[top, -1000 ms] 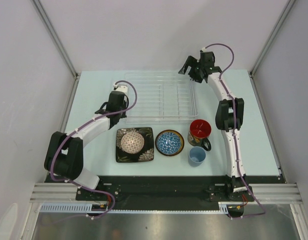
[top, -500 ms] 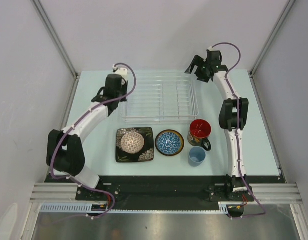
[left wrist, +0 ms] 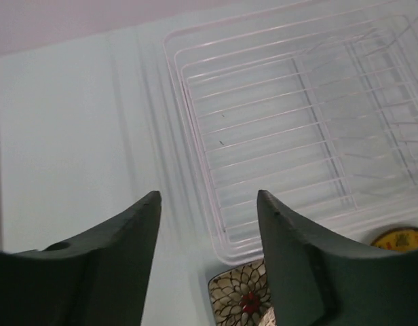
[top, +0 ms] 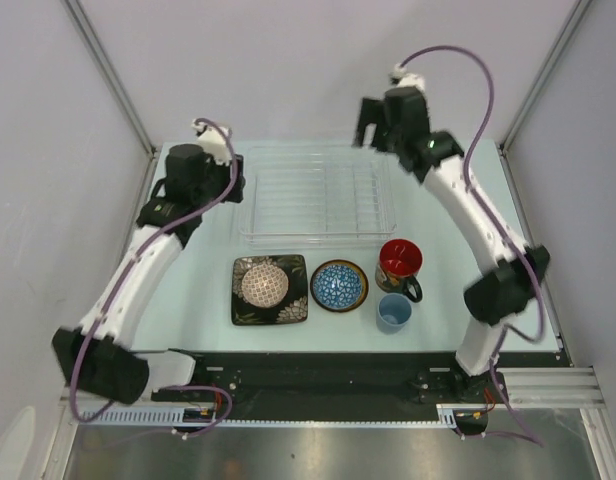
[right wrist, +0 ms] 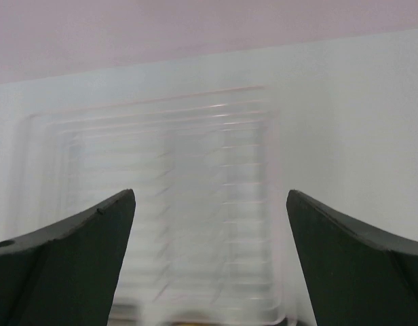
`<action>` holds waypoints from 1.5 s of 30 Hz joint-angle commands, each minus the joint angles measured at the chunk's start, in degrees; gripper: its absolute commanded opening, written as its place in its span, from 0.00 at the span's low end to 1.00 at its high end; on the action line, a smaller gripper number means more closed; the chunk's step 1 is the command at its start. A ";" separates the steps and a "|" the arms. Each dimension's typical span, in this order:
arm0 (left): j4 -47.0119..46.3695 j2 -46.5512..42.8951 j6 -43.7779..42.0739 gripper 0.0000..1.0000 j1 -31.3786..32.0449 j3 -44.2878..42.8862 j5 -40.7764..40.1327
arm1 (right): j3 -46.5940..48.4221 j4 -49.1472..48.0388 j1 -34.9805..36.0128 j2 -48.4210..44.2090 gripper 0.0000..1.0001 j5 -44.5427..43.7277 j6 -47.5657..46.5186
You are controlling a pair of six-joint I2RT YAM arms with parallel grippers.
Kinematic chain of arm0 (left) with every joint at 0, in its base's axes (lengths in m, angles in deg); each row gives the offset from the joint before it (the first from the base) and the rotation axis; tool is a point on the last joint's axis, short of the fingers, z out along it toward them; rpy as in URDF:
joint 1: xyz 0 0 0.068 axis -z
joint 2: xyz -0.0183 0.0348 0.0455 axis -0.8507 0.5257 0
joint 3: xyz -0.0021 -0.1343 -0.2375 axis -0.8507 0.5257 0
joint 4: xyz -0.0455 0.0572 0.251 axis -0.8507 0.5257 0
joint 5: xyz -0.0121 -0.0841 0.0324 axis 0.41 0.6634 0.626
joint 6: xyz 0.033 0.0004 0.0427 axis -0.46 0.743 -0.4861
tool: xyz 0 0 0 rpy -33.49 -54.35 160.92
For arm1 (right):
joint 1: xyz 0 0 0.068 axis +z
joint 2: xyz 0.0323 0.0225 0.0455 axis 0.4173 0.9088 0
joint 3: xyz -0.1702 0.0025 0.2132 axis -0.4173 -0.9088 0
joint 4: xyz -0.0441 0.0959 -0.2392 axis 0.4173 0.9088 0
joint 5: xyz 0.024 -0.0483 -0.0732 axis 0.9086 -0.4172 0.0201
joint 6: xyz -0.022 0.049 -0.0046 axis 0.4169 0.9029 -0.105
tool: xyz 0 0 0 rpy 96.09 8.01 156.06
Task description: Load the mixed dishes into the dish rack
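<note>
The clear dish rack [top: 250,236] lies at the back centre with nothing in it. In front of it stand the black square floral plate [top: 246,311] carrying the beige bowl [top: 264,283], the blue bowl [top: 338,284] on the yellow saucer [top: 316,297], the red-inside mug [top: 399,259] and the light-blue cup [top: 394,311]. My left gripper [top: 229,178] hangs open and holds nothing, raised left of the rack [left wrist: 174,81]; between its tips [left wrist: 208,193] I see the plate's corner [left wrist: 239,299]. My right gripper [top: 366,125] is open wide above the rack's far right corner [right wrist: 271,204], its fingers [right wrist: 210,192] around nothing.
A yellow saucer edge [left wrist: 399,239] peeks out beside my right-hand finger in the left wrist view. Grey walls with metal posts [top: 113,80] close in the table at the back and sides. A black rail [top: 318,375] runs along the near edge.
My left gripper has opened and lifted straight up from the rack's left rim. My right arm has risen and drawn back toward the near side, still open. The dishes have not moved.
</note>
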 commanded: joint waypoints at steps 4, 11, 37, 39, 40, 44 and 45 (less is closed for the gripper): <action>13.31 -17.48 -4.94 0.80 -0.64 5.26 4.28 | -46.02 -18.08 21.43 -34.34 1.00 11.88 2.06; 16.23 -24.77 -6.34 1.00 -0.64 14.05 2.44 | -46.27 -10.20 34.36 -26.29 0.95 12.06 9.55; 12.37 -28.03 -7.84 1.00 -0.64 22.23 -3.01 | -39.69 -20.31 36.57 -3.96 0.68 15.85 13.60; 12.10 -27.95 -7.66 1.00 -0.72 22.41 -3.01 | -38.54 -19.87 36.65 -1.86 0.68 15.14 13.34; 12.10 -27.95 -7.66 1.00 -0.72 22.67 -3.01 | -38.01 -19.61 36.56 -1.15 0.67 15.05 13.16; 10.88 -28.56 -7.49 1.00 -0.72 23.37 -4.06 | -35.46 -18.55 36.91 2.19 0.64 13.03 12.72; 10.61 -28.74 -7.40 1.00 -0.72 23.55 -4.50 | -34.41 -18.03 37.09 2.81 0.62 12.85 12.72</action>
